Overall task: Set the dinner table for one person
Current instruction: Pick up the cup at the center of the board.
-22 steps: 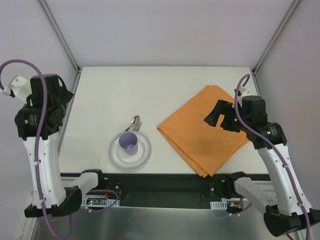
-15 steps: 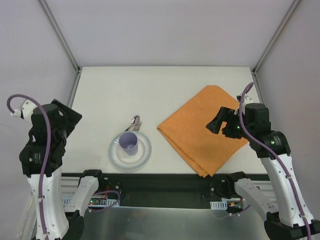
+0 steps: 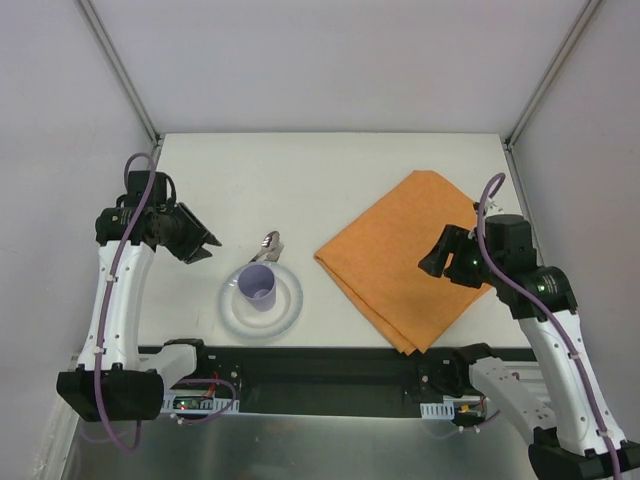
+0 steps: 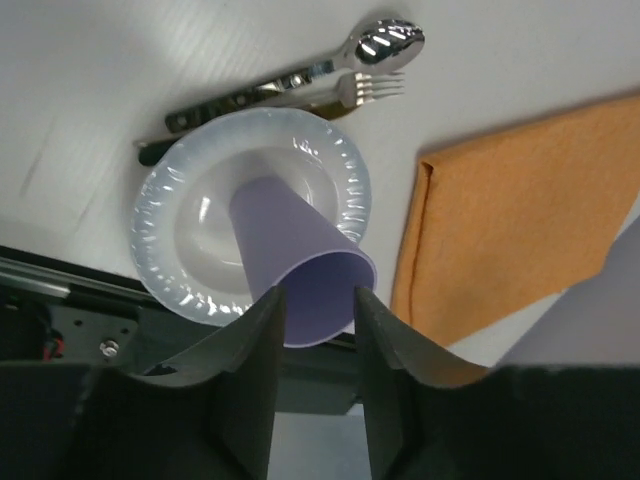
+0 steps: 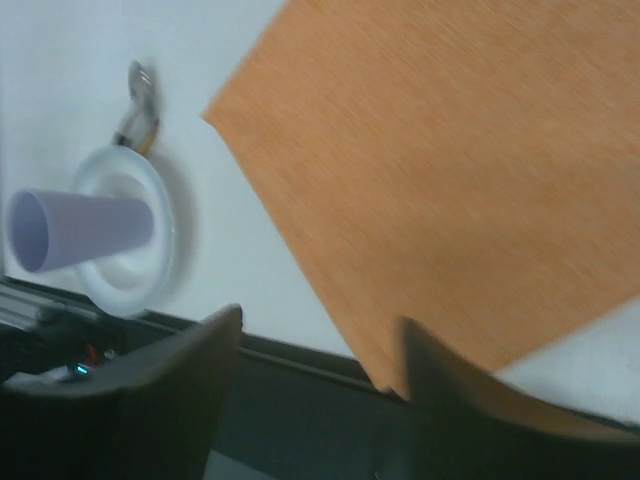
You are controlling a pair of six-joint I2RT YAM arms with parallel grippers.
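Dinner table (image 3: 330,170), under both arms, holds cup (image 3: 260,287) on plate (image 3: 288,310) w/ cutlery (image 3: 270,243) near-left, placemat (image 3: 400,270) right; setup barely begun. L gripper (image 4: 318,300) narrowed, empty; R gripper (image 5: 320,325) agape, empty. Next: pinch placemat edge, drag to centre

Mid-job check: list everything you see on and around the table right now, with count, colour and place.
table: one, white, fills the workspace
placemat: one, orange cloth, folded, right half of the table, turned at an angle
plate: one, white, near edge, left of the placemat
cup: one, lilac, upright in the plate
spoon: one, shiny metal, at the plate's far edge
fork: one, metal, beside the spoon, between it and the plate
left fingers: one pair, black, left of the plate, narrowly apart, holding nothing
right fingers: one pair, black, over the placemat's right part, apart, holding nothing
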